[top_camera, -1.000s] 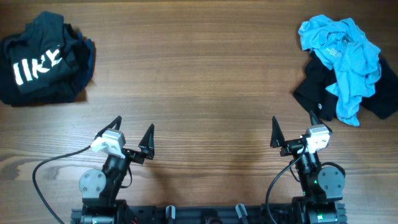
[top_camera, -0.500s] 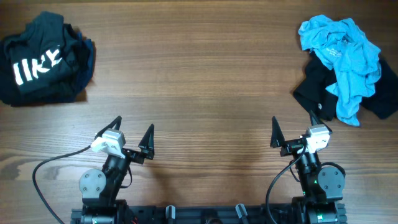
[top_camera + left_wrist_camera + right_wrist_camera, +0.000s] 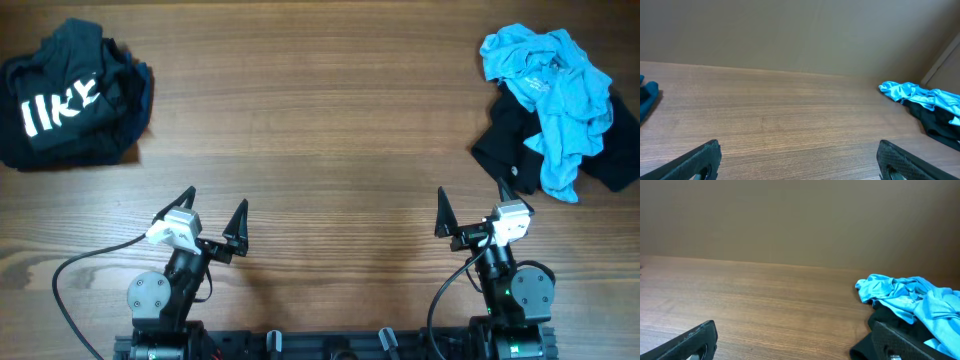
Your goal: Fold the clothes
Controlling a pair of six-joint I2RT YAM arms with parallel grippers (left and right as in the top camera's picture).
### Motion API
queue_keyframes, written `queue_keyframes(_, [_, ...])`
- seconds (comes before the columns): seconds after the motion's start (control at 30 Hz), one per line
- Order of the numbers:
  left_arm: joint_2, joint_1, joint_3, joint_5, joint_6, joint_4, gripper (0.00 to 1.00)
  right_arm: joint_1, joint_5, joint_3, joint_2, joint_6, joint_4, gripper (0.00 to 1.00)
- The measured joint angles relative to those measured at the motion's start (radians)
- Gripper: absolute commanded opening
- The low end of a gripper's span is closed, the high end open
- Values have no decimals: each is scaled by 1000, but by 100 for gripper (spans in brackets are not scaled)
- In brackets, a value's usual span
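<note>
A crumpled sky-blue T-shirt (image 3: 555, 85) lies at the table's far right, draped over a black garment (image 3: 500, 145). The left wrist view has it at the right edge (image 3: 920, 95), and in the right wrist view it lies ahead on the right (image 3: 910, 297). A dark T-shirt with white lettering (image 3: 70, 100) sits bunched at the far left. My left gripper (image 3: 214, 200) and right gripper (image 3: 472, 195) rest near the table's front edge, both open and holding nothing. The left gripper is well short of the clothes. Bare wood shows between the left fingers (image 3: 700, 157) and the right fingers (image 3: 690, 340).
The wooden table (image 3: 320, 130) spans the whole view, with a plain wall behind it in the wrist views. A black cable (image 3: 70, 270) loops by the left arm's base. The black garment (image 3: 890, 317) lies close to my right gripper's right finger.
</note>
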Motion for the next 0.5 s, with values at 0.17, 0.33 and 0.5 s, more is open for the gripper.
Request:
queue_keyframes(0.17, [0,0,0,2,0,0,100,0,-43,0,0,56,4,100])
queue_keyframes(0.33, [0,0,0,27,-15,5,100,0,-98,0,0,149,22,100])
queue_keyframes(0.5, [0,0,0,105,-27,43,100,0,-117,1,0,256,66,100])
